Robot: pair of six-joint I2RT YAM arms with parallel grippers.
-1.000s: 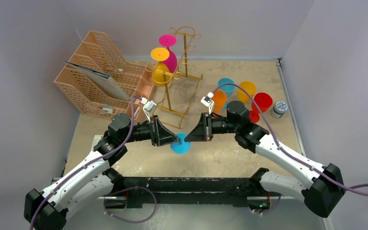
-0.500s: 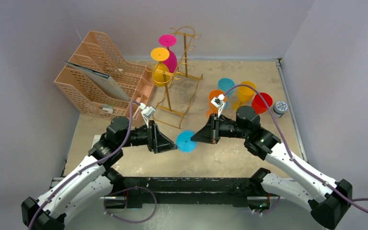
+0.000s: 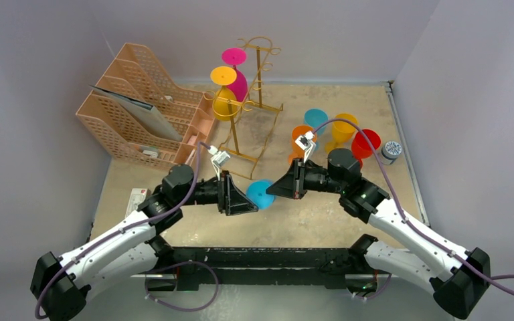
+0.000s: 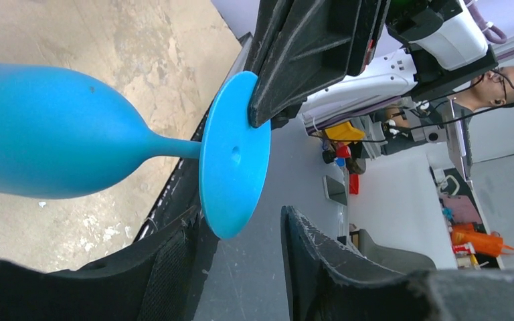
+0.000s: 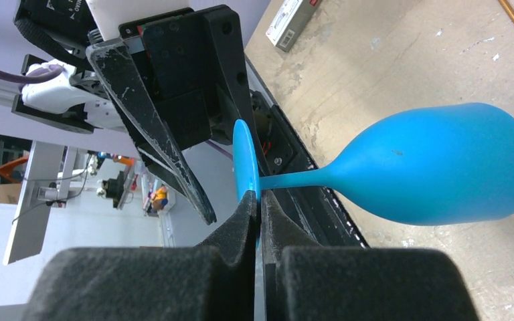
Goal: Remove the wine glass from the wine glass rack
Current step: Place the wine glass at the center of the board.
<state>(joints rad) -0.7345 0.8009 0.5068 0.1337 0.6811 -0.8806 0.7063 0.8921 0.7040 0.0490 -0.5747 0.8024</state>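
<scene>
The right gripper (image 5: 260,200) had its jaws pressed together on the rim of the round foot of a blue wine glass (image 5: 442,164), pinching the thin disc edge-on between the two pads. The glass hung in the air upside down, stem roughly upright, over the middle of the bench towards the near edge (image 3: 261,194), well apart from the rack.

The left gripper (image 4: 241,221) faced it from the other side with its jaws spread. One finger lay to each side of the foot, and neither could be seen touching it. From the left wrist, the bowl (image 4: 53,130) hung down towards the sandy bench top, and a finger of the right gripper (image 4: 308,53) met the edge of the foot.

The gold wire rack (image 3: 254,100) stood near the far edge, about midway along it. A yellow glass (image 3: 225,103) and a pink glass (image 3: 240,83) hung from it upside down, feet uppermost. A peach file organizer (image 3: 140,110) filled the far left corner. A cluster of coloured cups (image 3: 345,127) stood towards the right edge, with a small round tin (image 3: 391,150) just beside them. A small flat box (image 3: 137,198) lay by the left edge.
</scene>
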